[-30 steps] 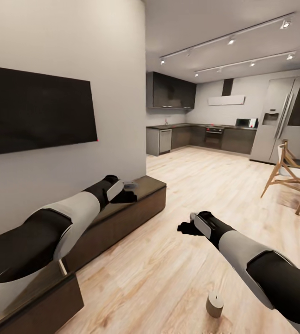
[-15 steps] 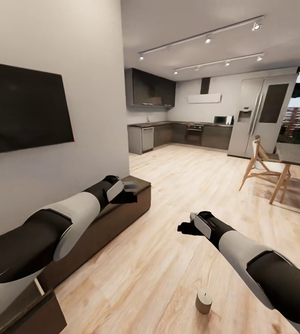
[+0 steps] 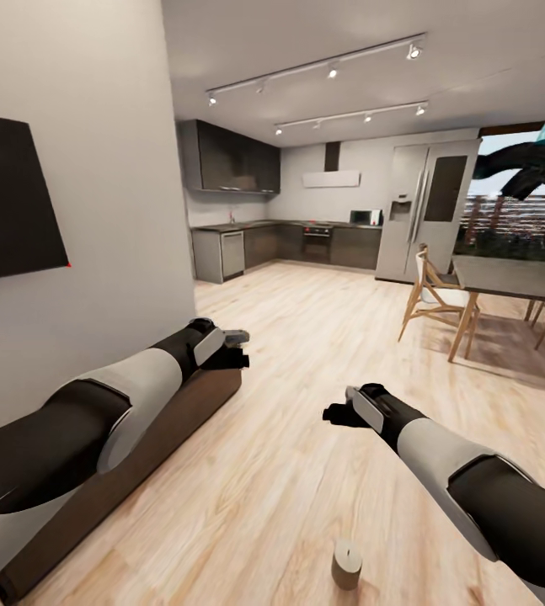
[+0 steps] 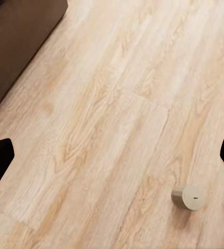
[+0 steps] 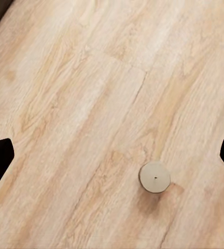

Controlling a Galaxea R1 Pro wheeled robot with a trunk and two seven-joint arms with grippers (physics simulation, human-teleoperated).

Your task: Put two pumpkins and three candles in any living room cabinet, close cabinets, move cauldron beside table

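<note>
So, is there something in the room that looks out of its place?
Yes. One candle stands upright on the bare wood floor, apart from the cabinet and between the two arms. Both end effectors are open and empty. Nothing looks spilled or broken.

No writing, label, brand, number or sign can be read anywhere in these pictures; the appliances in the far kitchen are too small and blurred to show any lettering.
</note>
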